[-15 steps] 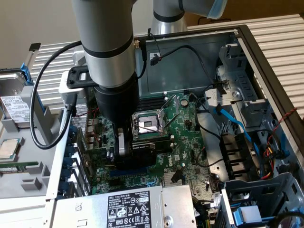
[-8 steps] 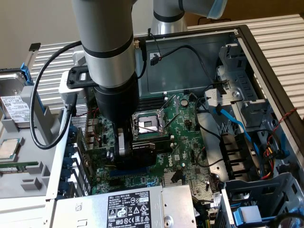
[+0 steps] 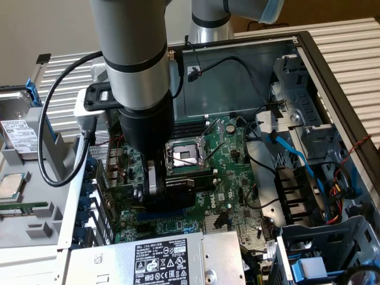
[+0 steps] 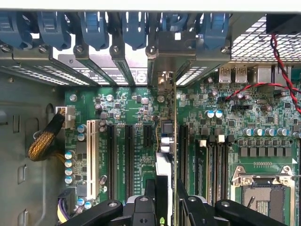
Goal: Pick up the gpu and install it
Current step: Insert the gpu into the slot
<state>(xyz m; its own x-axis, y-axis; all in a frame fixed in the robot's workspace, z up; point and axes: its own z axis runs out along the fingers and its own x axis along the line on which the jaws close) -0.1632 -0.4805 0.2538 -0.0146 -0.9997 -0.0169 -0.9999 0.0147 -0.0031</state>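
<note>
My claw pinched the gpu edge-on over the motherboard slot; seating remained unfinished.

Lower edge of gpu hidden between fingers.

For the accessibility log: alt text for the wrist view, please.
The gripper holds the gpu edge-on above the green motherboard, its bracket end toward the case's rear slot openings with blue latches. An empty CPU socket sits alongside.
</note>
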